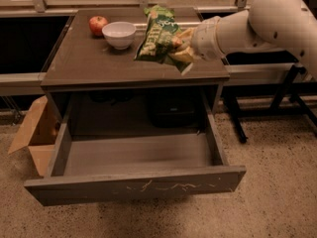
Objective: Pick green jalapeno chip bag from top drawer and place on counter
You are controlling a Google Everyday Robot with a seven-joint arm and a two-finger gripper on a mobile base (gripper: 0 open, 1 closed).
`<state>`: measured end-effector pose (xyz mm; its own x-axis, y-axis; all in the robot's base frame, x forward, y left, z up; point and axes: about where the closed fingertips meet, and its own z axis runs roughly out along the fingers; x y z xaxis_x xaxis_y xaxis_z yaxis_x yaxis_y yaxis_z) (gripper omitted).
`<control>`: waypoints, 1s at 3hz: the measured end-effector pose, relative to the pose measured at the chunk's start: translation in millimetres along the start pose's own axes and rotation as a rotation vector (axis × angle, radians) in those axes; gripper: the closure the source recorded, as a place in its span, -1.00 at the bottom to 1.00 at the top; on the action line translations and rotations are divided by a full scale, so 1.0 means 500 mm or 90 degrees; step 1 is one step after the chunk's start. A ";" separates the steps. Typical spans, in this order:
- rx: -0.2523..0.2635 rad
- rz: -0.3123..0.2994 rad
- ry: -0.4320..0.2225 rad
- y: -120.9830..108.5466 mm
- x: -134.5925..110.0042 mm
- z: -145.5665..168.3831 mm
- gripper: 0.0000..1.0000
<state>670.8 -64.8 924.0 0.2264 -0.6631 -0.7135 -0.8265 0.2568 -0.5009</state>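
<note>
My gripper (181, 47) reaches in from the right on a white arm and is shut on the green jalapeno chip bag (157, 38), a dark green crinkly bag with white letters. I hold the bag tilted above the right part of the counter (94, 66). The top drawer (133, 182) stands pulled open below the counter, and a black case lies at the back right of its grey floor. Its scratched front panel faces me.
A white bowl (119, 34) and a red apple (98, 25) sit at the back left of the counter. A lighter green bag (159, 10) lies at the back, partly hidden behind the held bag. An open cardboard box (35, 135) stands on the floor at left.
</note>
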 end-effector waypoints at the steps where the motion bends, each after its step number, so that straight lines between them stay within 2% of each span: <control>1: 0.009 0.024 -0.005 -0.091 0.043 0.025 1.00; 2: 0.018 0.069 -0.019 -0.156 0.093 0.054 0.63; 3: 0.026 0.111 -0.029 -0.189 0.137 0.081 0.16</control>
<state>785.3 -105.8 902.8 0.1057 -0.5735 -0.8124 -0.8343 0.3934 -0.3863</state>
